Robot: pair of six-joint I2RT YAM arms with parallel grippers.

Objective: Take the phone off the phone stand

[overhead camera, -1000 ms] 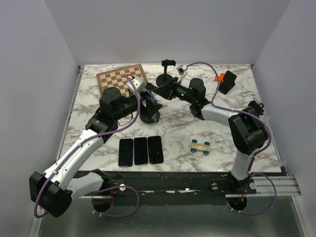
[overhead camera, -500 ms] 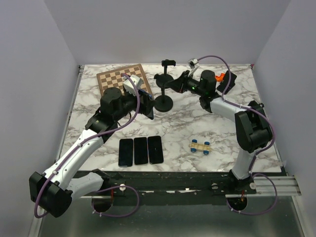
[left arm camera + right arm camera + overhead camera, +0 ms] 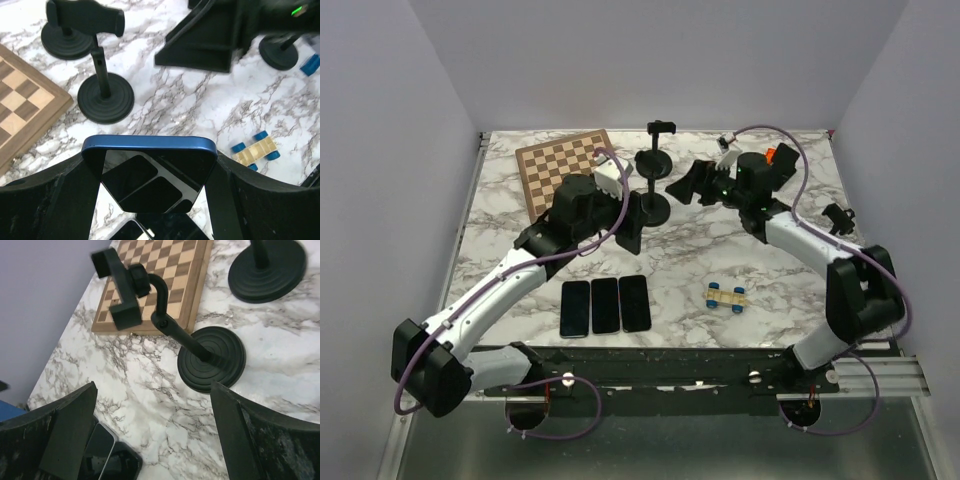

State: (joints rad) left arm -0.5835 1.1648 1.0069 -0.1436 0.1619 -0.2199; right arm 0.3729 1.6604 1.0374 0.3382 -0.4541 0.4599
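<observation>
My left gripper (image 3: 629, 223) is shut on a blue-edged phone (image 3: 149, 148), gripping its two long sides and holding it above the table. The phone is apart from the phone stand (image 3: 655, 206), whose round black base stands just to the right and behind. In the right wrist view the stand (image 3: 212, 358) rises to an empty clamp (image 3: 121, 287). My right gripper (image 3: 693, 184) hangs right of the stand. It is open, and between its fingers (image 3: 70, 430) it holds nothing.
A second black stand (image 3: 653, 160) is behind the first, and a third (image 3: 779, 167) with an orange part is at the back right. A chessboard (image 3: 557, 163) lies at the back left. Three phones (image 3: 605, 305) lie side by side near the front, a small toy car (image 3: 727, 294) to their right.
The right gripper pulled the stand rightward away from the phone, then let go, opened wide and drew back right. The left gripper kept the phone and shifted slightly right.
</observation>
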